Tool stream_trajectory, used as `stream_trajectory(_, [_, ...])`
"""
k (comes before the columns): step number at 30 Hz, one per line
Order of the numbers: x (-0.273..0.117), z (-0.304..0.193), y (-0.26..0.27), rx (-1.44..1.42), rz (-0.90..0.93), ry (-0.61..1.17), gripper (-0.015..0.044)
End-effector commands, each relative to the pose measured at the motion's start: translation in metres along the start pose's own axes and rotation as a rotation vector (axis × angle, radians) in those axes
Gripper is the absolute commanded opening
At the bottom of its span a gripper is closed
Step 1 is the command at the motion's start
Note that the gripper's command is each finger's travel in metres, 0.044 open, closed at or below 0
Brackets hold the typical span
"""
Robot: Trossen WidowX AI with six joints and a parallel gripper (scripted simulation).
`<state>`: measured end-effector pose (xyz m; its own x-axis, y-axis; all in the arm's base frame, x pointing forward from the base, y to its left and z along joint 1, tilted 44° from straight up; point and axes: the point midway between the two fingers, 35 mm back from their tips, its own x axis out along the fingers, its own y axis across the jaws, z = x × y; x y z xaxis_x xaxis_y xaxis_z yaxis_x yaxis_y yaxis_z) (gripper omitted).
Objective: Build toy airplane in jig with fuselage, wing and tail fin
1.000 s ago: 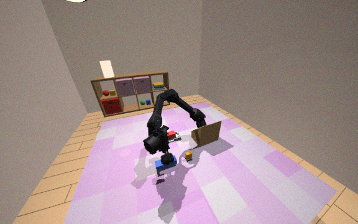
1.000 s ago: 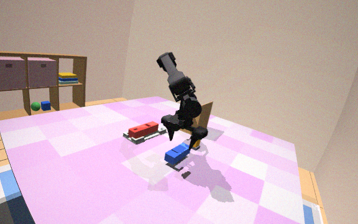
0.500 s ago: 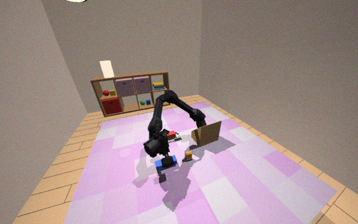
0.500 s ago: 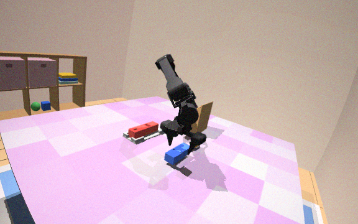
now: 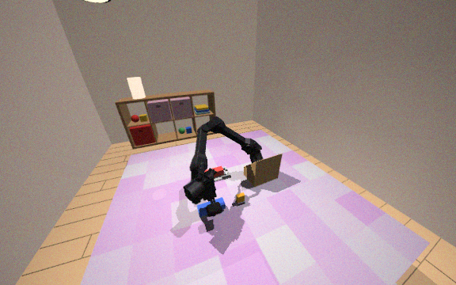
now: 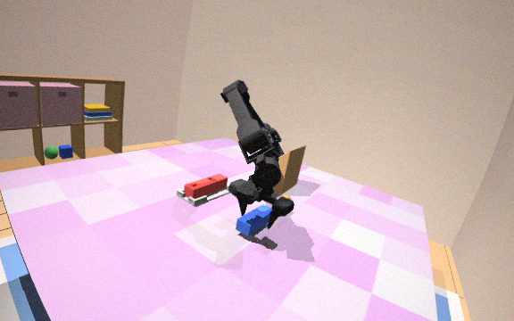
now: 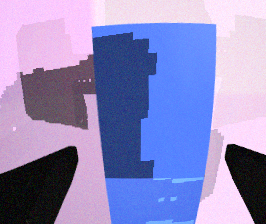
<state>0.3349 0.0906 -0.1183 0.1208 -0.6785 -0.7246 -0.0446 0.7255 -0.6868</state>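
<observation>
In the middle of the top view, the black arm (image 5: 200, 150) (image 6: 250, 129) is arching up and bending back down, its pincer (image 5: 211, 218) (image 6: 257, 218) (image 7: 152, 153) pointing at the surface (fingers standing wide apart, at lower left and lower right of the wrist view).

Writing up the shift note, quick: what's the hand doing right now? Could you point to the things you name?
Hand (image 5: 210, 218) (image 6: 257, 219) (image 7: 152, 153): open, holding nothing, its fingers on either side of the blue block (image 5: 202, 209) (image 6: 249, 224) (image 7: 181, 100).
</observation>
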Motion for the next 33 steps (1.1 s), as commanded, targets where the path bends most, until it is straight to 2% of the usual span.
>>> stream_trajectory(1, [0.003, -0.001, 0.000, -0.006, -0.003, -0.002, 0.0387])
stream_trajectory(9, [0.003, -0.001, 0.000, -0.006, -0.003, -0.002, 0.0177])
stream_trajectory(15, [0.003, -0.001, 0.000, -0.006, -0.003, -0.002, 0.0138])
stream_trajectory(20, [-0.004, 0.003, 0.001, -0.012, 0.003, -0.021, 0.0006])
stream_trajectory(33, [-0.037, 0.010, 0.004, -0.020, 0.014, -0.043, 0.0000])
